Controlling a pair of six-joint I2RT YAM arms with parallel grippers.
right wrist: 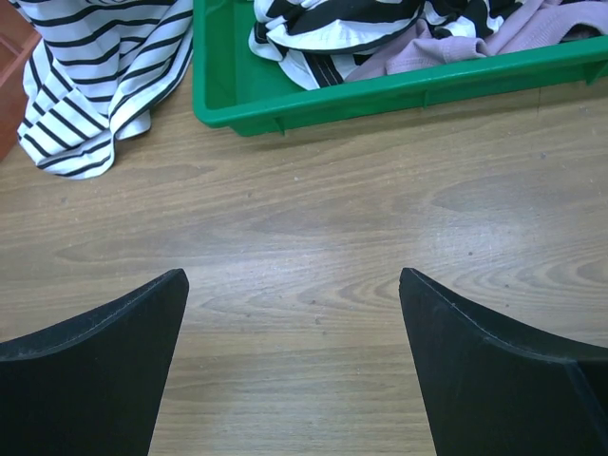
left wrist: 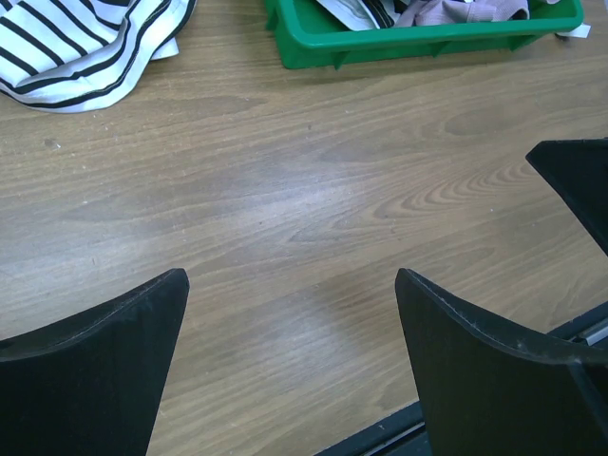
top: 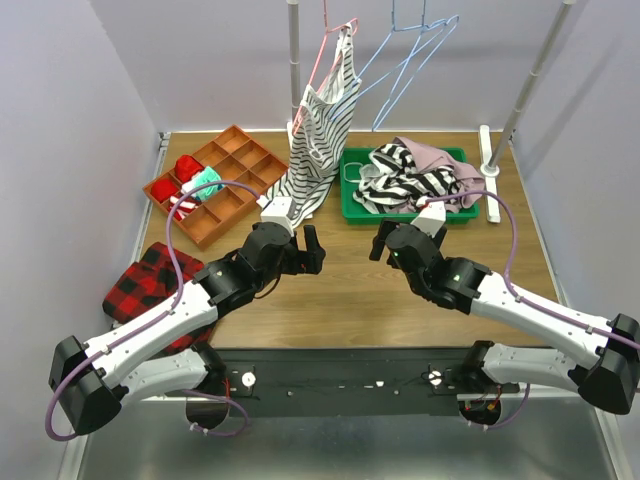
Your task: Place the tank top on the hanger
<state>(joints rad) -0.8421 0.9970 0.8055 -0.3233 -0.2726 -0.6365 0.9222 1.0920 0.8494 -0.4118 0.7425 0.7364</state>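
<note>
The tank top (top: 400, 178), with bold black-and-white stripes, lies crumpled in a green tray (top: 352, 205); the right wrist view shows it too (right wrist: 323, 27). The light-blue wire hanger (top: 412, 62) hangs on the rail at the back, above the tray. My left gripper (top: 303, 254) hovers open over bare wood in front of the hanging striped top, and its wrist view shows nothing between its fingers (left wrist: 290, 285). To its right, my right gripper (top: 385, 243) is open over the wood just short of the tray, with an empty gap (right wrist: 290, 285).
A finer-striped top (top: 318, 130) hangs from a pink hanger (top: 330, 50), its hem on the table. A mauve garment (top: 440, 155) shares the tray. An orange compartment box (top: 215, 185) sits at the back left, a red plaid cloth (top: 150, 280) at the left edge, and rack posts (top: 525, 85) at the back.
</note>
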